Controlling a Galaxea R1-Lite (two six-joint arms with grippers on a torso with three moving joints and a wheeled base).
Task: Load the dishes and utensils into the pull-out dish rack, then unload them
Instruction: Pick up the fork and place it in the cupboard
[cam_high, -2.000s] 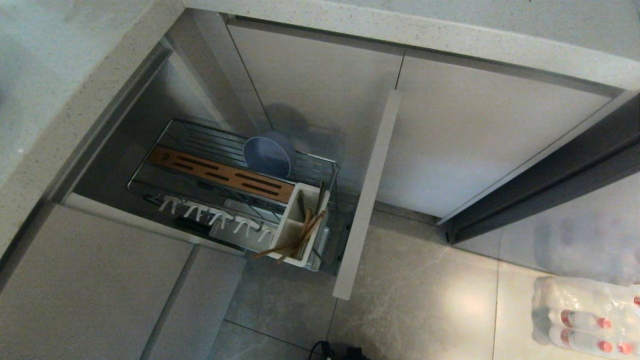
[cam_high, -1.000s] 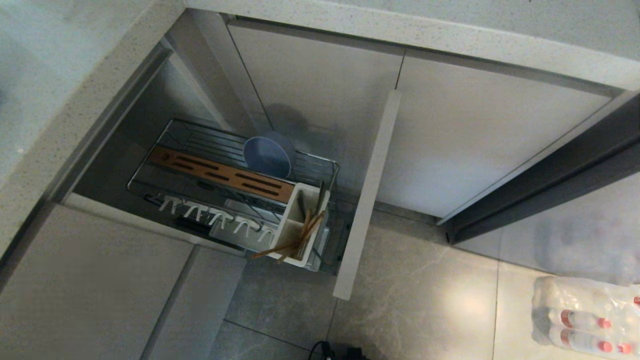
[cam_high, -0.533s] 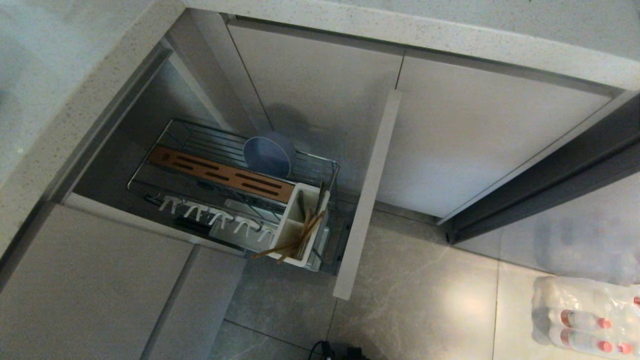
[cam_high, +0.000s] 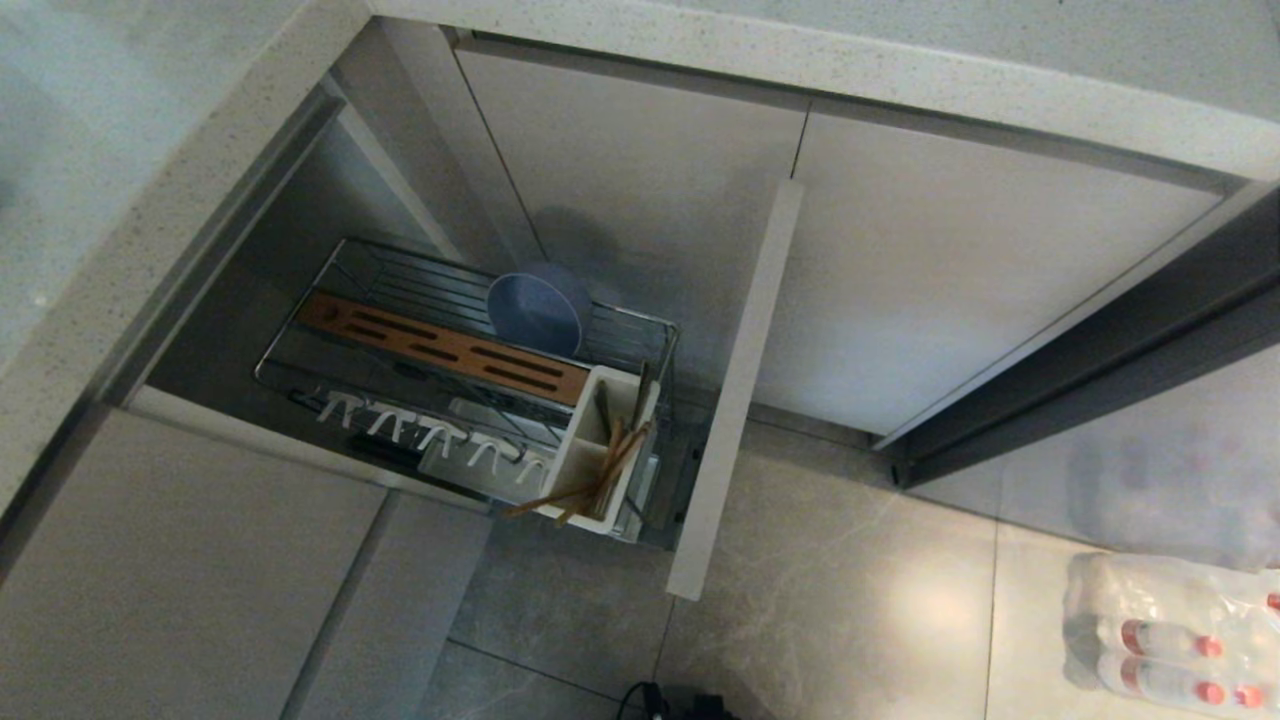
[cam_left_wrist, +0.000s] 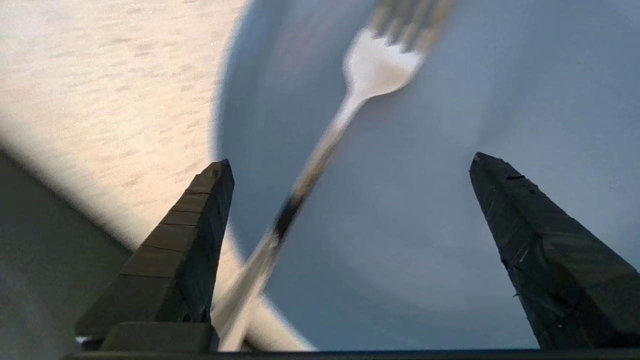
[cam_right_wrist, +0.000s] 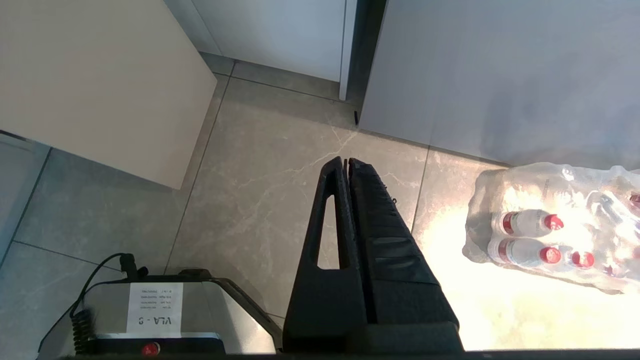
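Hovering with your left hand (cam_left_wrist: 350, 165) spread wide over the plate (cam_left_wrist: 425, 225), you see the fork (cam_left_wrist: 320, 155) lying tines away, handle end cut off, outlines blurred.

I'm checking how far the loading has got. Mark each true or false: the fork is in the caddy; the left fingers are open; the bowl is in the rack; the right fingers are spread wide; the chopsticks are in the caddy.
1. The fork is in the caddy. False: it lies on the plate.
2. The left gripper has open fingers. True.
3. The bowl is in the rack. True.
4. The right gripper has fingers spread wide. False: they are together.
5. The chopsticks are in the caddy. True.
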